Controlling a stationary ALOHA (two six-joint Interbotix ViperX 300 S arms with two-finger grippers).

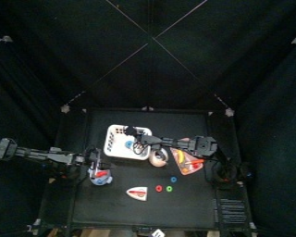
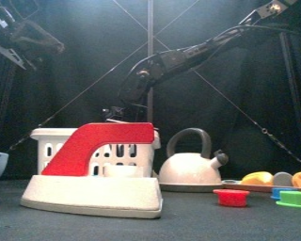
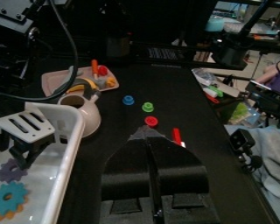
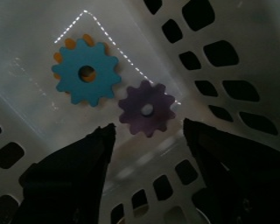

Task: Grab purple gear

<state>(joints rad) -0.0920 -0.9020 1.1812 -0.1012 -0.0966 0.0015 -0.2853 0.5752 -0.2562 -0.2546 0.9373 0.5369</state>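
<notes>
In the right wrist view the purple gear (image 4: pixel 146 108) lies flat on the floor of the white perforated basket (image 4: pixel 241 79), next to a larger blue gear on top of an orange one (image 4: pixel 87 74). My right gripper (image 4: pixel 147 131) hangs open just above the purple gear, one jaw on each side of it, apart from it. In the top view the right arm reaches across into the basket (image 1: pixel 114 132). The purple gear also shows in the left wrist view (image 3: pixel 8 171). My left gripper (image 3: pixel 150 133) is shut and empty, high over the table beside the basket.
A white kettle (image 2: pixel 191 160) stands beside the basket. A red and white wedge-shaped object (image 2: pixel 97 169) lies near the table's front edge. A red ring (image 3: pixel 150 121) and a green ring (image 3: pixel 129 100) lie on the table. Toy food (image 2: pixel 260 177) sits at the right.
</notes>
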